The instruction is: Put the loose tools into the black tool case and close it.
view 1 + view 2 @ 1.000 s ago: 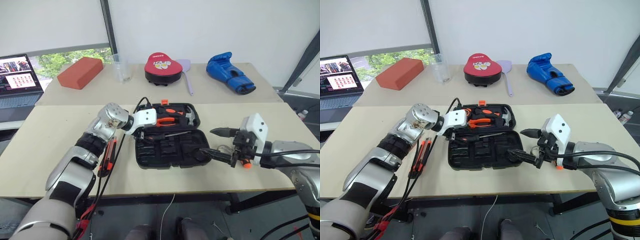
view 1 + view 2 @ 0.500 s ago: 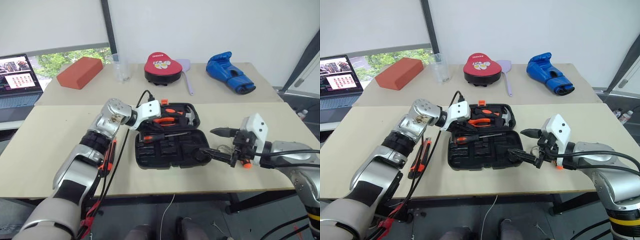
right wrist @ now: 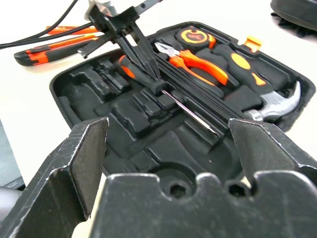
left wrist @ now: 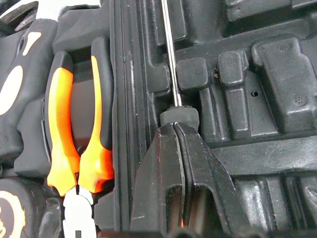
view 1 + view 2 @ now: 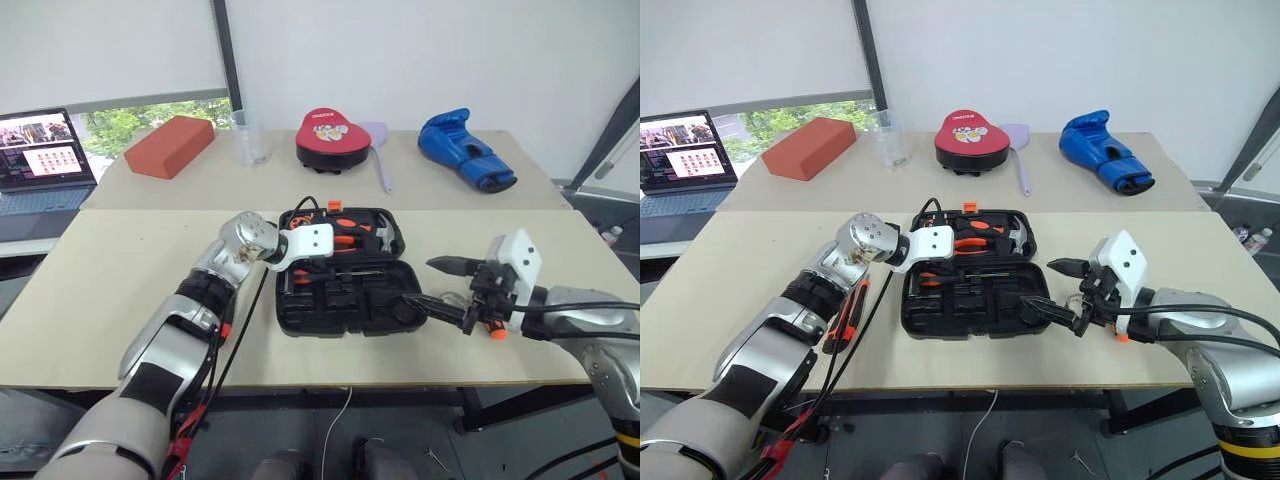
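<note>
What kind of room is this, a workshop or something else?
Probably a lab or test room, not a workshop: plain tables with oddly mixed props, a blue boxing glove and a red brick-shaped block, plus a laptop.

The left arm is reaching forward and inward across the table, its wrist bent so the left gripper (image 4: pixel 179 148) is pointing downward with its black fingers pressed together. The right arm is hanging out to the side, forearm angled inward, and the right gripper (image 5: pixel 432 285) is holding its two fingers spread wide apart.
</note>
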